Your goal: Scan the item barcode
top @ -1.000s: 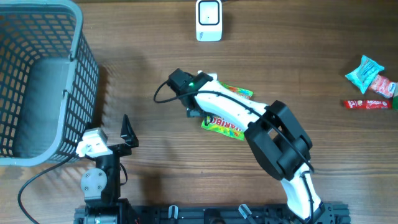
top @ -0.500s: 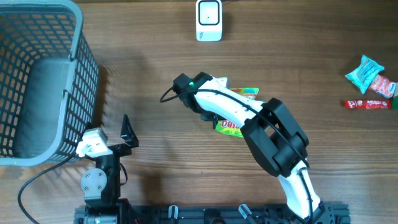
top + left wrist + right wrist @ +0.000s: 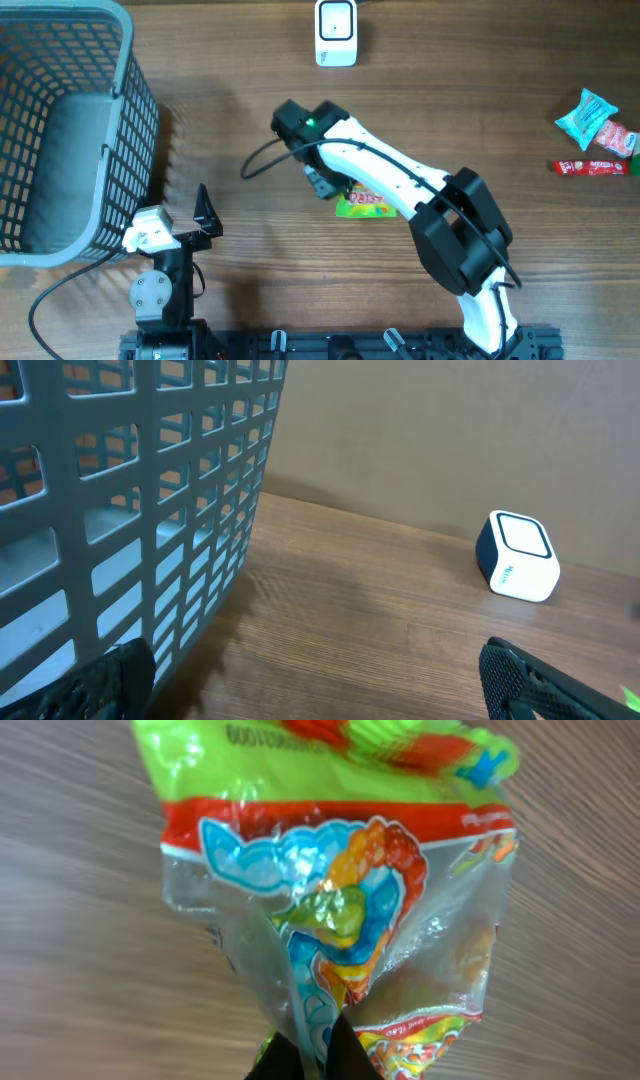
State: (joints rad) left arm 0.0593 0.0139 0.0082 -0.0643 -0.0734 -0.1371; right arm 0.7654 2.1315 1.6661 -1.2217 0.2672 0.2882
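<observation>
The item is a bright green and red gummy candy bag near the table's middle; no barcode shows on it. My right gripper is shut on it. The right wrist view has the crumpled bag hanging in front of the camera, its clear film pinched between the two dark fingertips of that gripper. The white barcode scanner stands at the table's far edge, well away from the bag, and it also appears in the left wrist view. My left gripper rests open beside the basket, holding nothing.
A big grey mesh basket fills the left side, its wall close to my left gripper. At the far right lie a teal snack packet and a red bar.
My right gripper has shut on the candy bag and drawn it up from lying flat, so it now hangs bunched. The left arm has stayed still.
</observation>
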